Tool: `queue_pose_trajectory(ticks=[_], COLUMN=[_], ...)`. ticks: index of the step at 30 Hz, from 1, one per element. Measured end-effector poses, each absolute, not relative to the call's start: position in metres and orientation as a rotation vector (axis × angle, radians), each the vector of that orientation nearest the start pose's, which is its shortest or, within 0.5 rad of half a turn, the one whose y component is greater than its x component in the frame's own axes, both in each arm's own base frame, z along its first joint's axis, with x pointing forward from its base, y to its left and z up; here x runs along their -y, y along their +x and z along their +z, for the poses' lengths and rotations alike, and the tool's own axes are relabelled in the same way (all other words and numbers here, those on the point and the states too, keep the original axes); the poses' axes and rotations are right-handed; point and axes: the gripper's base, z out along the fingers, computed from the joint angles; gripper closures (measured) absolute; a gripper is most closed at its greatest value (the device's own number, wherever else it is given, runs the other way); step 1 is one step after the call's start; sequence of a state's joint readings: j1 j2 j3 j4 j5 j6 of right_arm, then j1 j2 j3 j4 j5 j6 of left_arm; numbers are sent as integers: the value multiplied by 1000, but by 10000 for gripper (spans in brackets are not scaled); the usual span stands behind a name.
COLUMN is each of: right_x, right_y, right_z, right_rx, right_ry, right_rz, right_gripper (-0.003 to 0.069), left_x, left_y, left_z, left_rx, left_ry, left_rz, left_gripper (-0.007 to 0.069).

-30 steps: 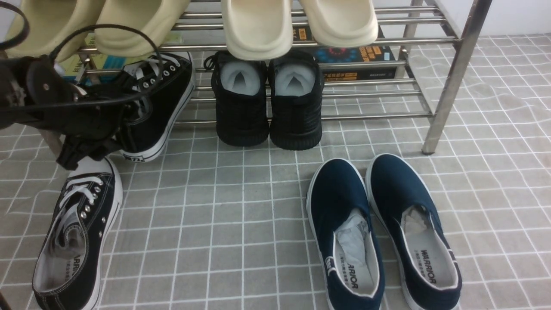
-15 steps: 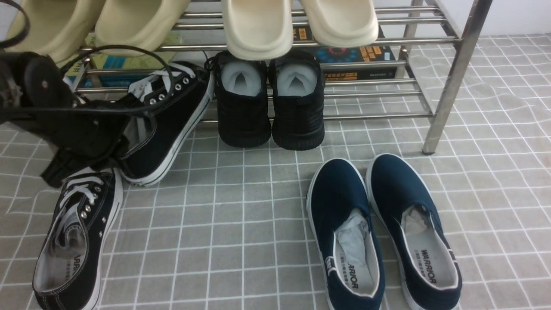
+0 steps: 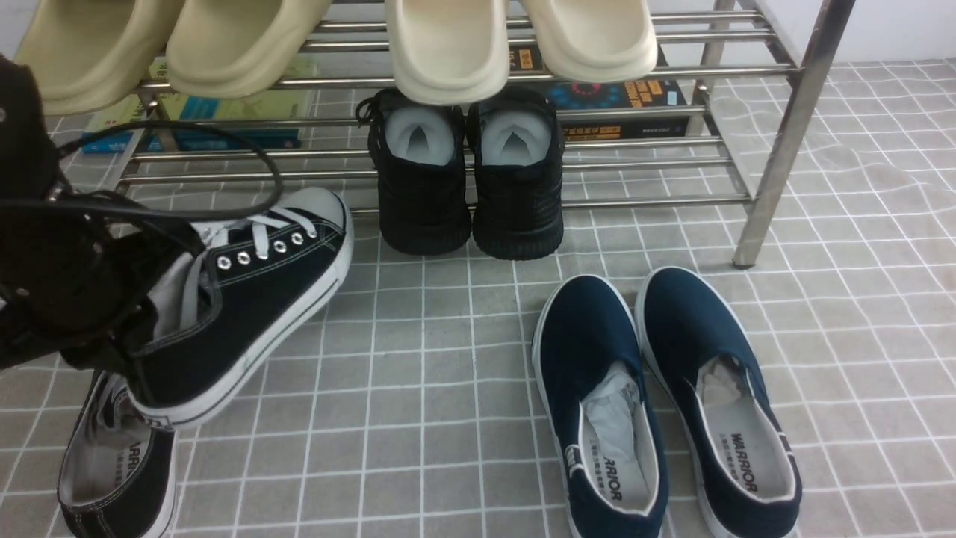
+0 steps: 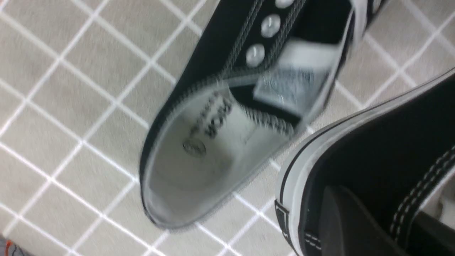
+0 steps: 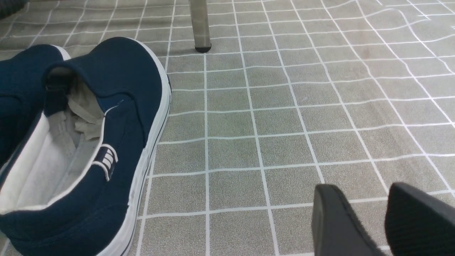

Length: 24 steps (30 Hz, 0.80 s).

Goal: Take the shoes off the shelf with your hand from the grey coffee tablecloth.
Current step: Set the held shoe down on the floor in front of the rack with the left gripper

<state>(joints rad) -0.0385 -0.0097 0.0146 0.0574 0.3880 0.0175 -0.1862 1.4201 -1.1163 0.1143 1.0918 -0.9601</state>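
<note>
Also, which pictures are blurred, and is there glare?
Left wrist view: blur smears the sneaker lying on the cloth, its insole print unreadable; the held sneaker is sharper. Front view: sharp, bright glints on the shelf. Right wrist view: sharp, evenly lit.

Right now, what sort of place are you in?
Likely a staged home shoe corner: a steel rack with slippers and black sneakers, plus navy slip-ons on a grid-print cloth.
</note>
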Motion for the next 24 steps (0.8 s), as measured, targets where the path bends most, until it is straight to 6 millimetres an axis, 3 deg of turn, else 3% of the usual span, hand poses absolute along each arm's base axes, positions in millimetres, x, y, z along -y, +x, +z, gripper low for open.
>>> queue_pose_trajectory(ticks=[6, 10, 17, 24], right_x=[0, 0, 0, 0], right_y=[52, 52, 52, 52], right_z=[174, 174, 174, 174], right_rx=[-1874, -1874, -1874, -1874], right_ry=[87, 87, 87, 87], right_rz=[42, 42, 42, 42], right_gripper=[420, 420, 420, 420], left_x=[78, 92, 89, 81], left_y=[254, 245, 225, 226], left_z=[287, 281, 244, 239], left_rx=[-2662, -2640, -2662, -2595], left_ry=[-1035, -1069, -1250, -1368], left_rz=[-20, 25, 131, 139], left_gripper=[563, 563, 565, 570])
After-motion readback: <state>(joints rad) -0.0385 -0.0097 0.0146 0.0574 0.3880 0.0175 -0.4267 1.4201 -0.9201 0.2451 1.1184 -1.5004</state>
